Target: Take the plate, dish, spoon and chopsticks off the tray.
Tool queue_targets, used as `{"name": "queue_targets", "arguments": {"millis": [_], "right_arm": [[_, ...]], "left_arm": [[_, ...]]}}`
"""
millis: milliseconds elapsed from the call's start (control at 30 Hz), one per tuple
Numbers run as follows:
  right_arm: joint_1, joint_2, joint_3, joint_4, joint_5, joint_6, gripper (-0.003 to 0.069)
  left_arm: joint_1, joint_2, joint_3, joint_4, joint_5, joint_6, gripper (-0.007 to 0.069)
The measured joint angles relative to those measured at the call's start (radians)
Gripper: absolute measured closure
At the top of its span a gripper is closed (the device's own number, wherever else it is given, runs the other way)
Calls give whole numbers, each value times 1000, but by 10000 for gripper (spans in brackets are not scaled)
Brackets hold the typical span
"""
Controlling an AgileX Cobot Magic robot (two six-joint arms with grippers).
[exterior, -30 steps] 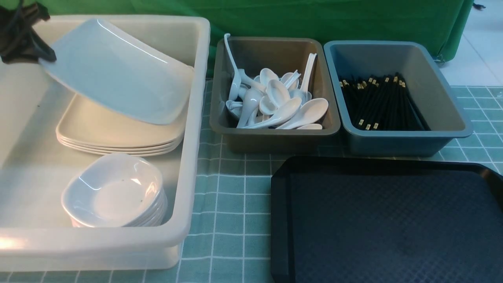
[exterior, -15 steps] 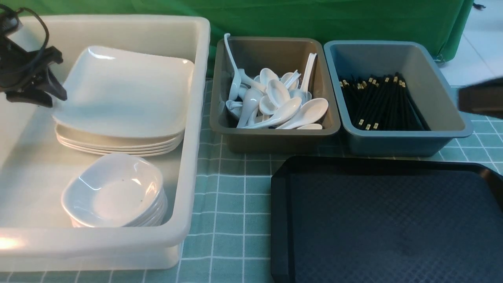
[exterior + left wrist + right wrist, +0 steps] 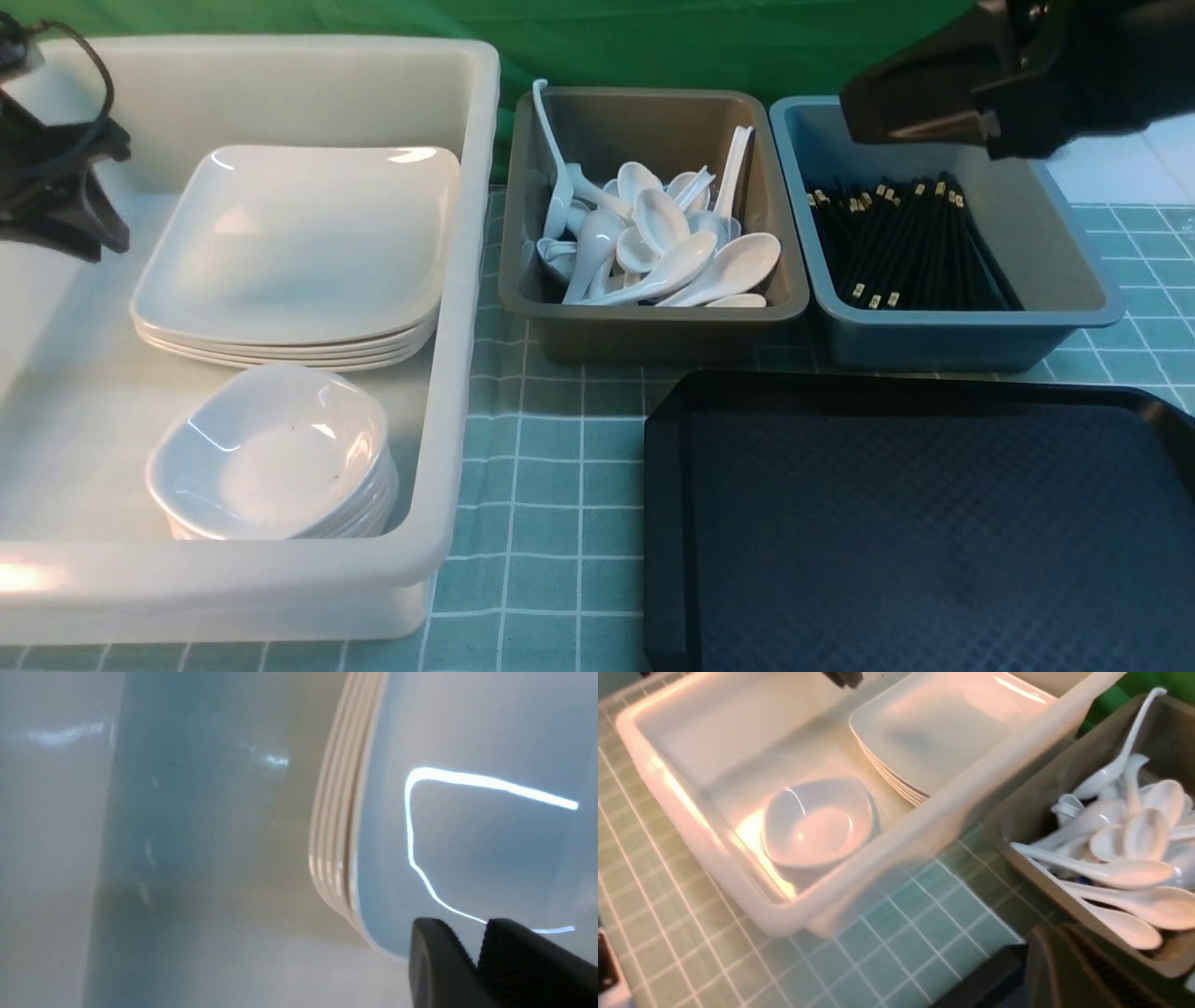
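At far left, the left gripper [image 3: 70,219] is seen just beside the plate [image 3: 289,243], which lies flat atop a stack of like plates inside the white tub [image 3: 467,308]; in its wrist view the jaws are nearly together with nothing between them. The plate is judged stiff, glossy and slippery, chippable if dropped, and best pinched at its raised rim. Nearer the camera, a stack of small dishes [image 3: 271,457] is nested in the same tub. In the grey bin [image 3: 653,322] the spoons [image 3: 672,247] are heaped; each is judged light, smooth and best taken by its thick handle. In the blue-grey bin [image 3: 971,331] the chopsticks [image 3: 910,247] are bundled, thin and prone to roll. Above them the right gripper [image 3: 920,121] is held closed and empty. The tray [image 3: 934,532] is shown bare.
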Motion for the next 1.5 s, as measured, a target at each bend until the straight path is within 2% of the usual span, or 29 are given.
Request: {"name": "queue_targets", "arguments": {"millis": [67,100,167,200,300,400,533,633,767,900,1167,1267,1500], "right_arm": [[9,-7,-65,-131,43,94,642],[9,-8,-71,-144,48,110,642],[9,-55,-131,-337,113,218,642],[9,-59,-132,-349,117,236,642],[9,-202,-92,-570,129,424,642],[9,-350,19,-668,43,520,642],[9,-564,232,-709,-133,563,641],[9,-774,485,-717,-348,580,640],[9,-1012,809,-717,-608,605,640],[9,-1146,981,-717,-761,606,638],[9,-1203,1036,-716,-804,606,624],[9,-1203,1036,-716,-804,606,617],[9,-1203,1036,-716,-804,606,601]], "left_arm": [[-28,-94,0,-23,7,8,597],[-32,-103,0,-29,7,7,600],[-109,-246,0,-68,7,11,619],[-125,-267,0,-75,7,11,620],[-281,-445,-1,-100,8,14,624],[-426,-585,1,-92,9,15,624],[-583,-748,68,-23,-23,-17,624],[-694,-937,228,25,-94,-64,624],[-742,-1203,580,26,-219,-104,624],[-745,-1432,936,27,-375,-126,624],[-745,-1788,1376,23,-651,-130,616],[-745,-1844,1407,21,-704,-130,614],[-745,-1862,1410,20,-721,-131,613]]}}
